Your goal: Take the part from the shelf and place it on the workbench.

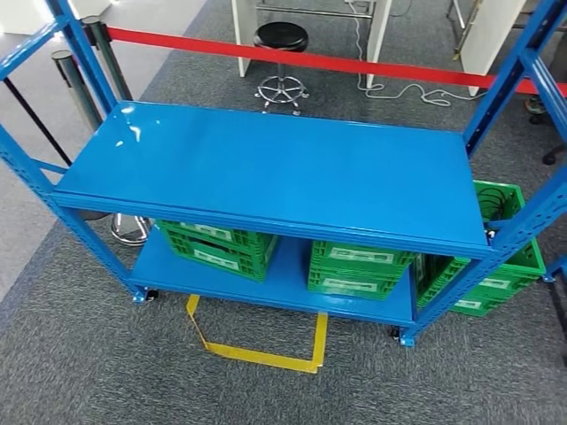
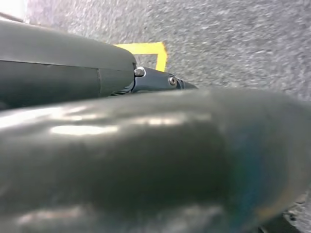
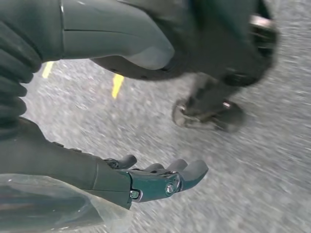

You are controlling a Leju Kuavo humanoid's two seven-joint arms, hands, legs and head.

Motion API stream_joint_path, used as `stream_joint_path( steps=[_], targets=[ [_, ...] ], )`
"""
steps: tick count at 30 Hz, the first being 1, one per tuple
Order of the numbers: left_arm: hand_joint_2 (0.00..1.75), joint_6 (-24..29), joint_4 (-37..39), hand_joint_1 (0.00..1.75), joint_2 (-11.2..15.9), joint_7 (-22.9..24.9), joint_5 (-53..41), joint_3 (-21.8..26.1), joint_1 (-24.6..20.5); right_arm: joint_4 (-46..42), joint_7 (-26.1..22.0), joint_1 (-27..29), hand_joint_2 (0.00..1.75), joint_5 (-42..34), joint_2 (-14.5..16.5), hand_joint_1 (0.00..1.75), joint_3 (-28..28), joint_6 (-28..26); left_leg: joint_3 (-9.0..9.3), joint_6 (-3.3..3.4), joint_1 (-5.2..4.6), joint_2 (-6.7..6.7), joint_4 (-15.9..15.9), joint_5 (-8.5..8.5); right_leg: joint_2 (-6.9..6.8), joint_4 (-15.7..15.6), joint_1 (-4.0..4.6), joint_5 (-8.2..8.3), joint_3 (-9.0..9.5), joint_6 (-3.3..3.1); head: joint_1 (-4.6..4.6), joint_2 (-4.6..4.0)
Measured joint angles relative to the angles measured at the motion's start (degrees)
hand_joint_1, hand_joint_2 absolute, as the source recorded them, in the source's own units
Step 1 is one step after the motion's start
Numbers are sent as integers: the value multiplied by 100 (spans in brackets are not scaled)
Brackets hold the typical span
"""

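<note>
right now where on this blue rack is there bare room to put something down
The top shelf is bare all the way between the blue uprights. The lower shelf is crowded: green crates fill most of it, leaving a narrow strip between the left and middle crates and a bit at its left end.

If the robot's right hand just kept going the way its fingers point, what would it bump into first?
Probably nothing but the grey carpet. The right hand hangs with fingers outstretched, holding nothing, and bare floor lies beyond the fingertips. Depth is hard to judge in this blurred view.
</note>
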Motion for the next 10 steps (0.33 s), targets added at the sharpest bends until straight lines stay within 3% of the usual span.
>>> stream_joint_path(
  steps=[3, 7, 10],
  targets=[
    [0, 0, -64, 0, 4, 1, 2, -11, -76, 62, -2, 66, 175, -2, 0, 0, 22, 4, 14, 17, -18, 24, 3, -11, 20, -7, -15, 3, -7, 8, 2, 0],
    [0, 0, -110, 0, 11, 1, 2, -20, -103, 107, -2, 74, 0, -4, 0, 0, 25, 6, 19, 26, -23, 24, 4, -16, 18, -11, -20, -1, -14, 14, 1, 0],
    [0, 0, -133, 0, 21, 0, 2, -26, -111, 126, -2, 77, 0, -4, 0, 0, 27, 6, 21, 30, -23, 24, 3, -20, 18, -11, -20, -7, -48, 22, 0, 0]
  ],
)
